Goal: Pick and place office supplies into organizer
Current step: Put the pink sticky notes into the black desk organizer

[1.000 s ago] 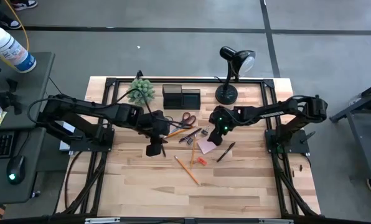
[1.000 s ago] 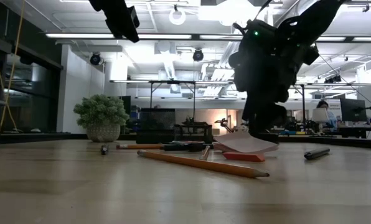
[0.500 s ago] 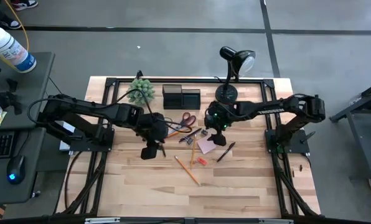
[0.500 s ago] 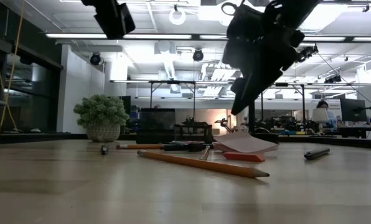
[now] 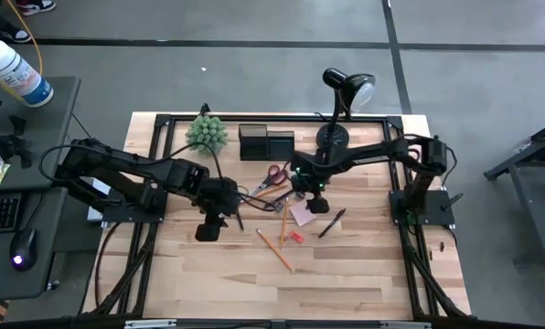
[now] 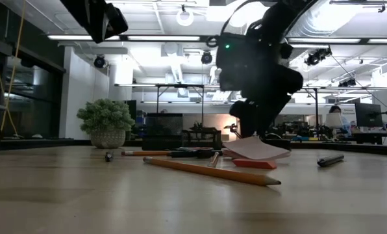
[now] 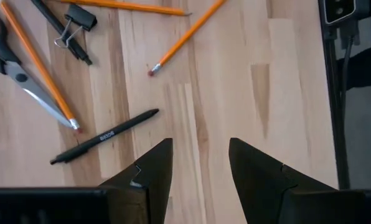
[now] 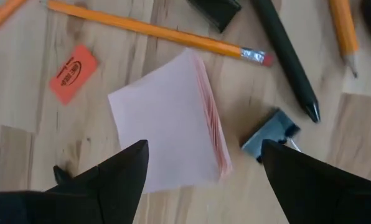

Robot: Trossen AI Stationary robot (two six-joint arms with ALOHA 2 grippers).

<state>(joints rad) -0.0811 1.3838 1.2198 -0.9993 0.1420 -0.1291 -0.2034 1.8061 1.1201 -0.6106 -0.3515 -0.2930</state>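
high: organizer (image 5: 266, 143) at table's far edge, empty; supplies loose mid-table, scissors (image 5: 271, 175) before it | low: right gripper (image 6: 253, 123) above sticky-note pad (image 6: 255, 150) | left wrist: left gripper (image 7: 199, 163) parted, empty, near pen (image 7: 104, 137) | right wrist: right gripper (image 8: 201, 165) spread wide over pad, eraser (image 8: 73, 73) beside

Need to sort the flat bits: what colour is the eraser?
Orange-red with dark print; the eraser shows best in the right wrist view.
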